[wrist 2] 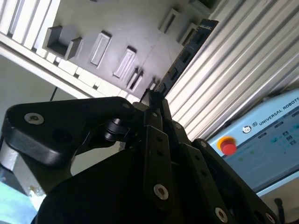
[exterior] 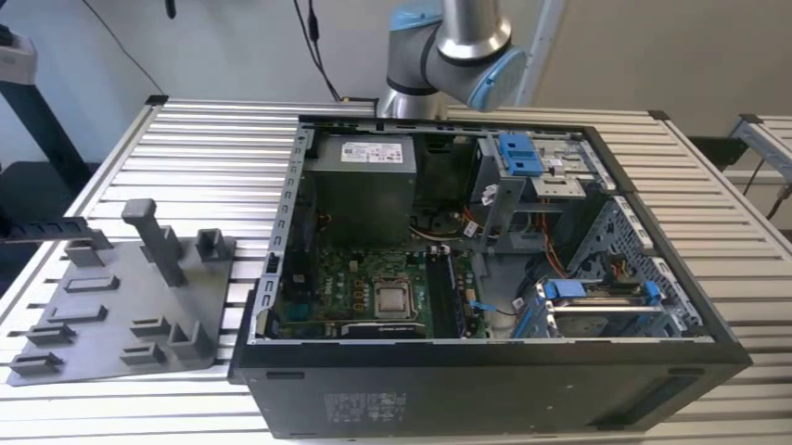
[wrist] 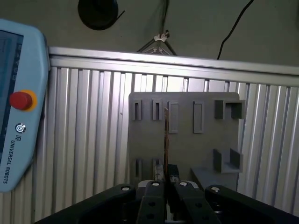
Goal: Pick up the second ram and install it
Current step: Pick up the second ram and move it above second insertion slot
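**Ram pinched edge-on, with a lot of board overhanging**

The gripper is clamped on the second ram. Its fingers press against the board's two flat faces, and the stick juts out well past the fingertips. In the first wrist view the ram reads as a thin line across the grey fixture plate. I cannot tell from this angle whether its far end sits free of the plate's slots.

The main hazard, as I judge it, is leverage. With so much board overhanging, the ram could pivot in the grip if its free end brushes anything. The open PC case offers plenty to brush against: sheet-metal walls, blue drive brackets and loose cables. A tilted stick would meet its slot on the motherboard askew, and it could then jam or seat at one end alone.

As for print, lettering runs along the teach pendant beside its red button. A white label sits on the power supply, and the faint print on the case's outer panel is too small to make out
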You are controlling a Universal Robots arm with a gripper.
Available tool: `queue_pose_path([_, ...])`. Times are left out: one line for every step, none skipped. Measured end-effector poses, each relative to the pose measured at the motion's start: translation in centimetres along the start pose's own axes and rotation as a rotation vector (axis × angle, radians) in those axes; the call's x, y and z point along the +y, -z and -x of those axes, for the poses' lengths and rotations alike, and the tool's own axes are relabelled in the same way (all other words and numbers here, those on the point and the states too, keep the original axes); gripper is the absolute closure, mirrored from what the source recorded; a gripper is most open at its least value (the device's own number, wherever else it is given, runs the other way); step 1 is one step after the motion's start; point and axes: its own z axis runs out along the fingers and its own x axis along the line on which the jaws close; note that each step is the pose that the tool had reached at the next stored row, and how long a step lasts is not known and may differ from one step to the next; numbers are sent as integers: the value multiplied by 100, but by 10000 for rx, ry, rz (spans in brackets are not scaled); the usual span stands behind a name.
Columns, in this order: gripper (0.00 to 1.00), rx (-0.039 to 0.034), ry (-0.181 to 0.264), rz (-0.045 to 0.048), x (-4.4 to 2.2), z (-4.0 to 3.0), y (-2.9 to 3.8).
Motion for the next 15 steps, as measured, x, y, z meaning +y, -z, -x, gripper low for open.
queue_pose_path([86,0,0,0,0,0,12])
queue_pose_path([86,0,0,0,0,1,23])
queue_pose_path([86,0,0,0,0,1,34])
queue_pose_path([86,0,0,0,-1,1,46])
queue_pose_path([86,1,0,1,-1,1,58])
queue_pose_path([86,0,0,0,-1,2,70])
queue_pose_path([86,0,0,-1,-1,2,82])
queue_pose_path([86,0,0,-1,-1,2,95])
queue_pose_path([86,1,0,0,-1,2,108])
queue_pose_path([86,1,0,0,-1,3,122])
queue_pose_path([86,0,0,-1,-1,3,136])
queue_pose_path([86,0,0,0,-1,4,150])
queue_pose_path([86,0,0,0,-1,4,163])
queue_pose_path([86,-1,0,-1,-1,4,174])
queue_pose_path([86,0,0,0,-1,4,185])
